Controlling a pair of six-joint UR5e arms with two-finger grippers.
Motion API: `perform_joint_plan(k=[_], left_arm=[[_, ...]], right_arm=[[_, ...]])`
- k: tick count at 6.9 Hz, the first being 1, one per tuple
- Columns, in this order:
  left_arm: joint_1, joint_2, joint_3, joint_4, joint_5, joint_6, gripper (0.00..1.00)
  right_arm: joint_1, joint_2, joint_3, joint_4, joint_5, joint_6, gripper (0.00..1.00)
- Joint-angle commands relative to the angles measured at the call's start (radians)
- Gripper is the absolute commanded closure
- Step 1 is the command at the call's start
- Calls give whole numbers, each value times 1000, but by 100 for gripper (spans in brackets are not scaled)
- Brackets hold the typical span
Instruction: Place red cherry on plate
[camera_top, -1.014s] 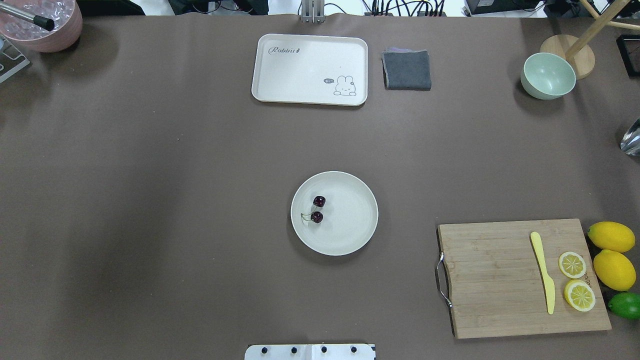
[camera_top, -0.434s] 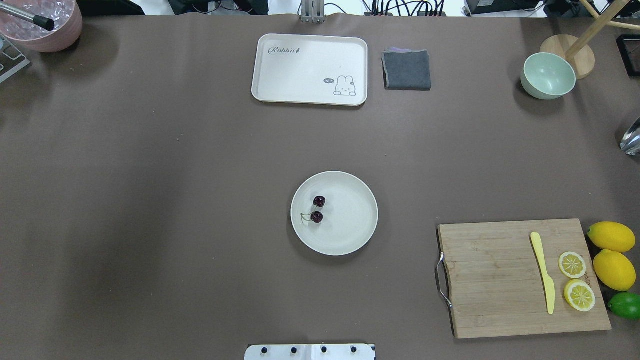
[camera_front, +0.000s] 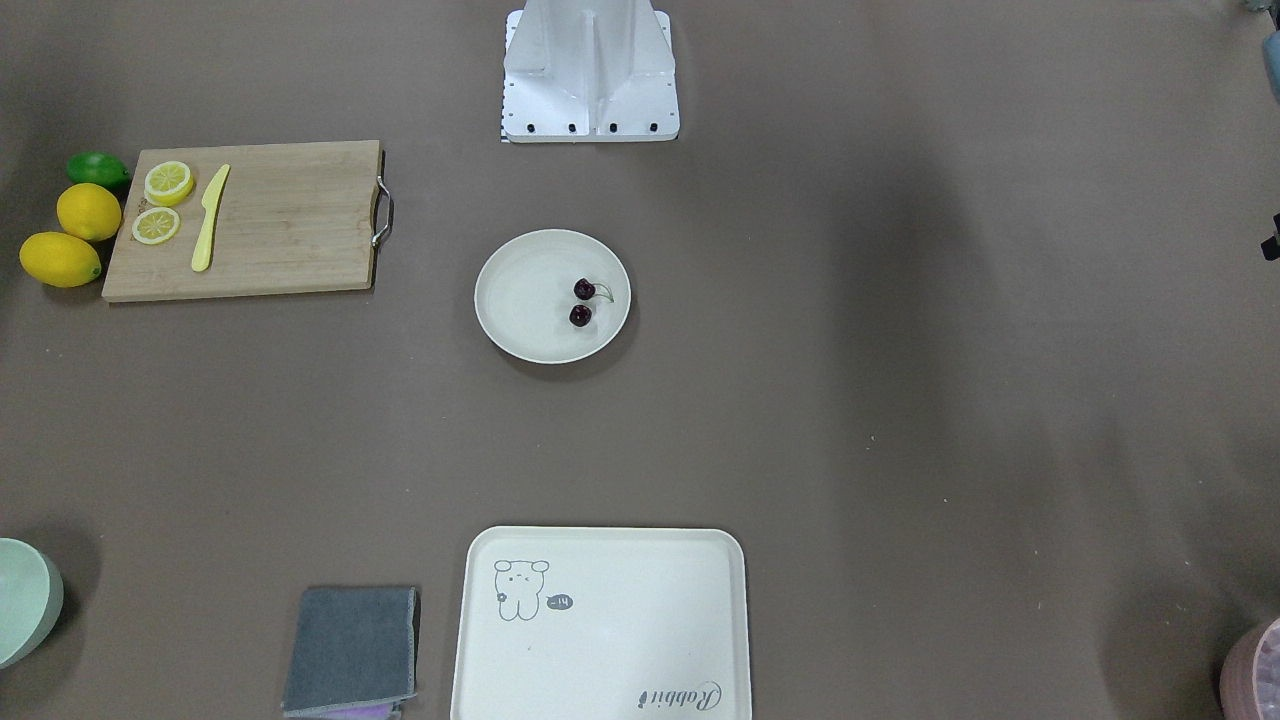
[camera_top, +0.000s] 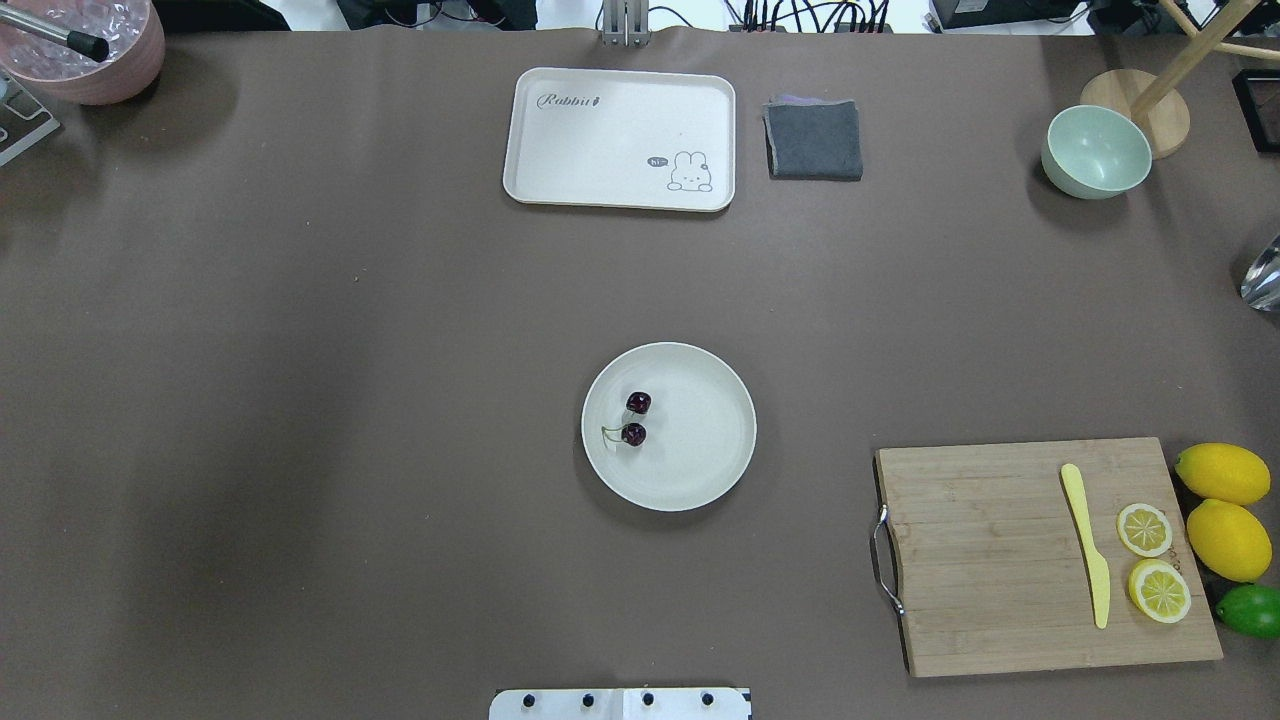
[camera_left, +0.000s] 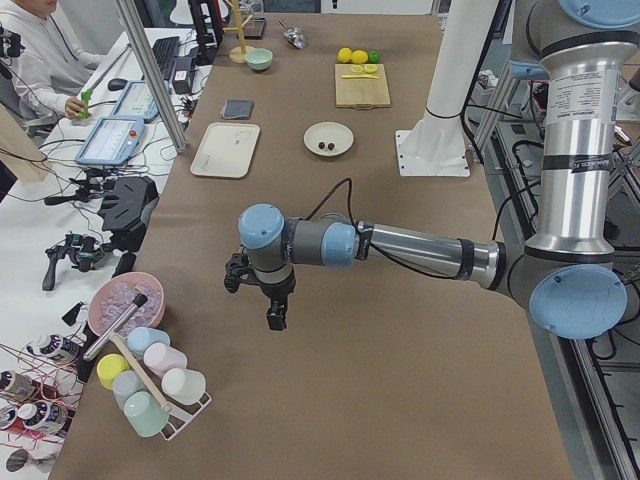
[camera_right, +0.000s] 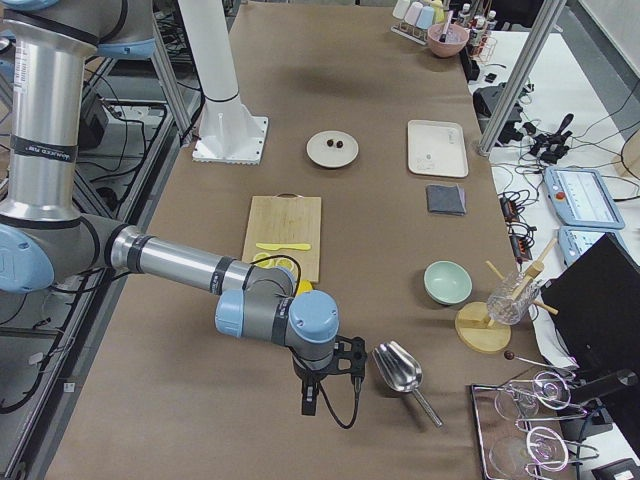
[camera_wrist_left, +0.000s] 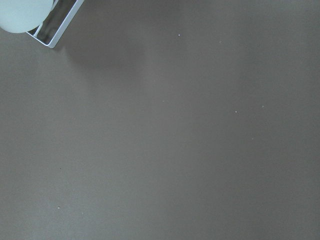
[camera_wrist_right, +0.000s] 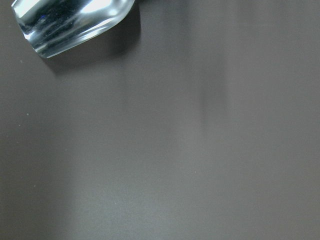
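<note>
The pair of tiny glossy dark maroon cherries (camera_top: 634, 420) is seen lying inside the round cream-white plate (camera_top: 700, 470), towards the robot's left, clear of the raised rim. The plate is ringed by brown counter (camera_top: 350, 400), well apart from the wooden cutting board (camera_top: 990, 560) and the rectangular cream tray (camera_top: 620, 130). The left pincer (camera_left: 275, 318) and right pincer (camera_right: 308, 400) are held over opposite counter ends; whether they are spread cannot be told.

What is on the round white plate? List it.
Only the red cherry, a dark stemmed pair, lies on the plate, left of centre in the overhead view. The plate hides whatever is beneath it.
</note>
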Motion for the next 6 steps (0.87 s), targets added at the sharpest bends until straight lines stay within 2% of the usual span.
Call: perform_joint_plan(k=[1, 6], left_arm=[[0, 4, -2, -1, 0, 0, 2], [1, 4, -4, -1, 0, 0, 2]], right_arm=[[0, -5, 5, 2, 2, 3, 0], [0, 0, 21, 3, 2, 3, 0]])
